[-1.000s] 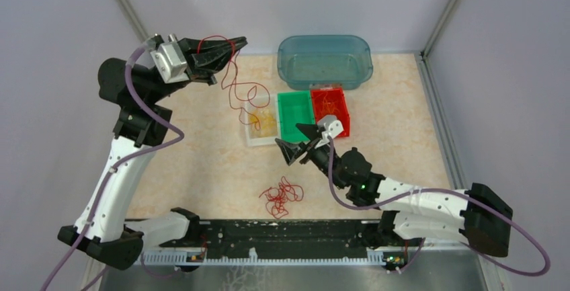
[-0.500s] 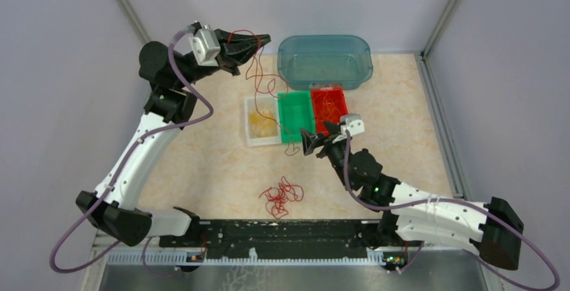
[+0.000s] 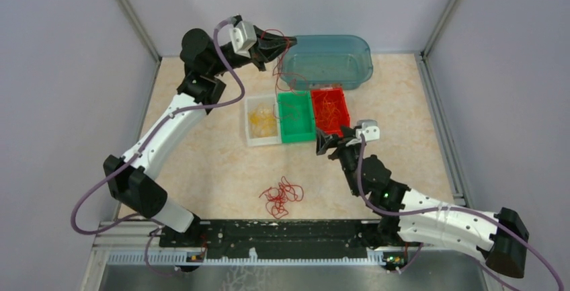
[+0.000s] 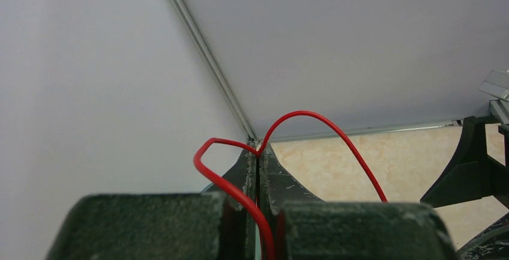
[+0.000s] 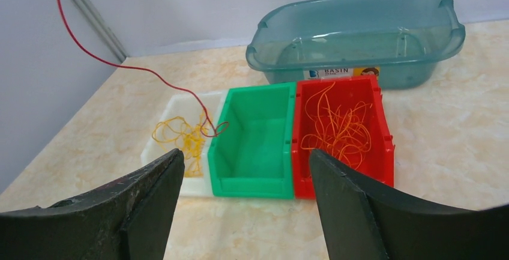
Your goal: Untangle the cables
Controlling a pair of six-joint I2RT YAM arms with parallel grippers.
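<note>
Over the last second the left arm has swung right, carrying one red wire [image 4: 300, 114] toward the teal basin [image 3: 363, 69]; the right arm has followed along the front of the bins. On the tabletop [image 3: 215, 163] a clump of red wires [image 3: 281, 197] lies near the arm bases. The left pincer [image 4: 259, 149] is clamped on the lifted wire, whose tail hangs down to the lip between the white bin [image 3: 252, 136] and the green bin [image 3: 296, 117]. The right pincer [image 5: 243, 158] gapes, empty. These wires look weightless, limp and quick to snag; a free end or outer loop seems the best hold.
</note>
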